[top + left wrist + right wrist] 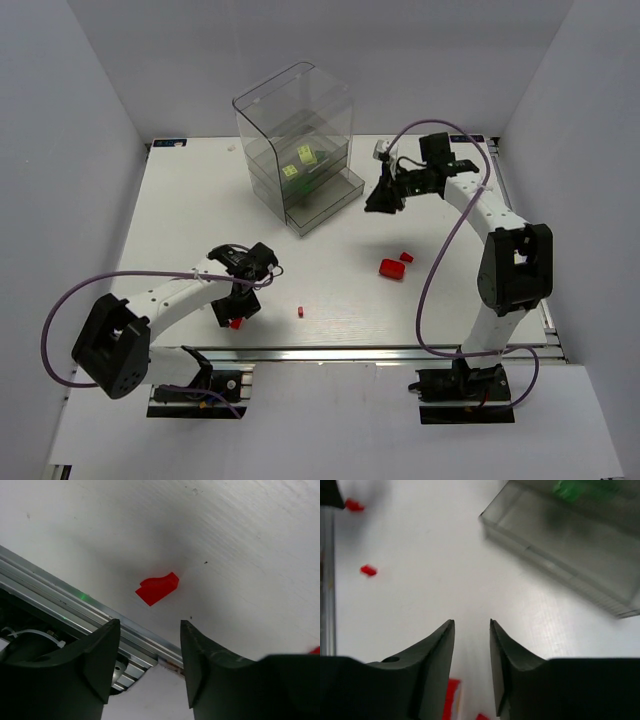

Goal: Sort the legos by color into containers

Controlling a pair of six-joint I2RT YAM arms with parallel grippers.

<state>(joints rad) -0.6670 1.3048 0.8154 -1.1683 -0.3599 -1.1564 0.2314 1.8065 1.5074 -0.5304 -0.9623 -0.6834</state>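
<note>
The containers (292, 128) are a clear stacked unit at the back, with the lowest drawer (325, 205) pulled out. Yellow-green legos (298, 160) lie in an upper drawer. A red lego (391, 268) and a smaller one (406, 256) lie right of centre, and a tiny red piece (300, 311) sits near the front. My left gripper (238, 308) hovers open over another red lego (158, 588), nothing between its fingers. My right gripper (384, 198) hangs open and empty beside the drawer (570, 545), red legos (452, 700) below it.
The table's metal front rail (60, 605) runs just past the red lego under my left gripper. A purple cable (440, 250) loops from the right arm over the table. A green brick (570, 490) shows through the container wall.
</note>
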